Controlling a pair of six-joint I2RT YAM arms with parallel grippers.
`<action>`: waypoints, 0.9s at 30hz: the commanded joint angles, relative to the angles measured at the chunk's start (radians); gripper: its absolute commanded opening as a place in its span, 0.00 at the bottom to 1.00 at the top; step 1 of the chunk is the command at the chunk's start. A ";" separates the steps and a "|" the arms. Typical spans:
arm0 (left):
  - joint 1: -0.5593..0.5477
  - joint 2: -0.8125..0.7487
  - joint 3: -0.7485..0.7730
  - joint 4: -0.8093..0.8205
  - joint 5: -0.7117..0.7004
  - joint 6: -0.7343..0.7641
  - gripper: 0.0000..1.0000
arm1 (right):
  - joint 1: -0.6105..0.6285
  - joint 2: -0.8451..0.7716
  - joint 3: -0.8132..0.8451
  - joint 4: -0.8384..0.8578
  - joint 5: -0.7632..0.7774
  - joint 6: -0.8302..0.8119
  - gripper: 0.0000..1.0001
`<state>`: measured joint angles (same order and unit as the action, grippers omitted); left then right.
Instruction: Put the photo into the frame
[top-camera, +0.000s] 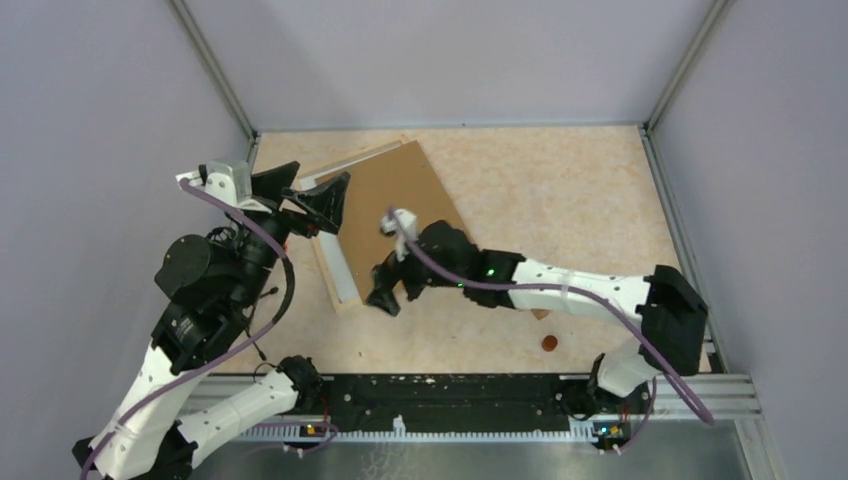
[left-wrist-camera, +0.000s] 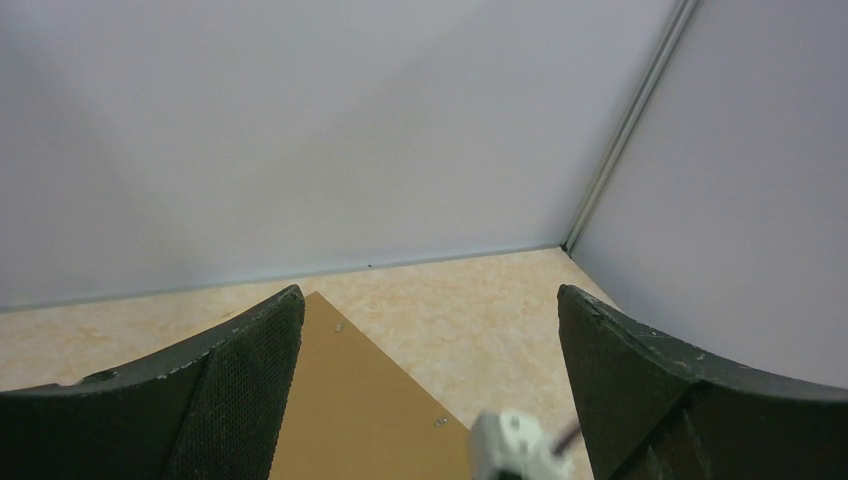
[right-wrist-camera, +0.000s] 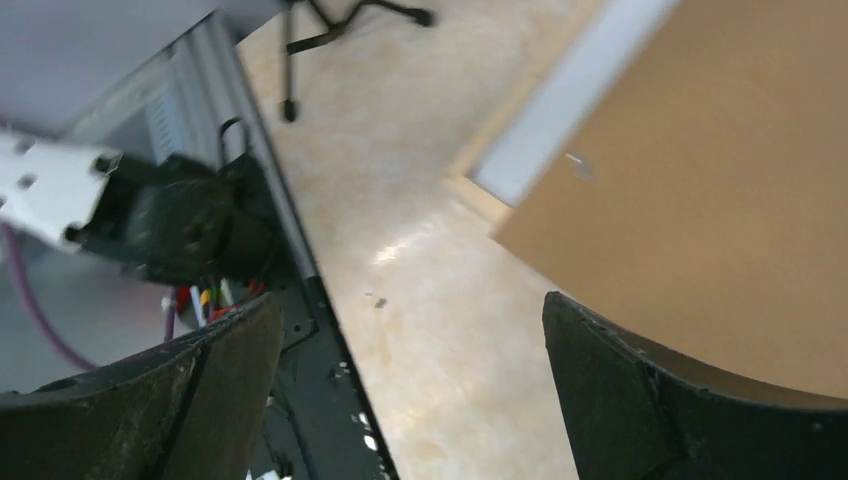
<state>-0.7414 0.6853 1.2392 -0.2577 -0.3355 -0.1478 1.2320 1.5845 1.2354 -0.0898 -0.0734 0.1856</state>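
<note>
The photo (top-camera: 405, 195) lies back-up on the table, its plain brown board showing, skewed over the frame (top-camera: 331, 272). Only a pale wooden slat and a white strip show along the frame's left side. My left gripper (top-camera: 315, 190) hovers open over the board's upper left edge; in the left wrist view the board (left-wrist-camera: 360, 410) lies between and below its fingers. My right gripper (top-camera: 396, 290) stands open at the board's near corner, with nothing between its fingers. In the right wrist view the board (right-wrist-camera: 700, 200) and the frame's slat (right-wrist-camera: 480, 195) lie up to the right of the gripper (right-wrist-camera: 415, 340).
A small red-brown round piece (top-camera: 548, 342) lies near the right arm's base. A black rail (top-camera: 450, 395) runs along the near table edge. Grey walls close the table at the back and sides. The right arm's white wrist (left-wrist-camera: 510, 445) pokes into the left wrist view.
</note>
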 joint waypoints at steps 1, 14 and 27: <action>-0.002 0.026 -0.004 0.073 0.013 -0.006 0.99 | -0.268 -0.102 -0.230 0.203 -0.212 0.398 0.99; -0.002 0.146 -0.125 0.167 0.119 -0.053 0.99 | -0.897 0.052 -0.502 0.505 -0.526 0.707 0.70; 0.005 0.227 -0.233 0.250 0.162 -0.043 0.99 | -0.936 0.304 -0.450 0.677 -0.639 0.759 0.48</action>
<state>-0.7414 0.9100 1.0176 -0.0952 -0.1963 -0.1921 0.3080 1.8488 0.7441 0.4885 -0.6693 0.9230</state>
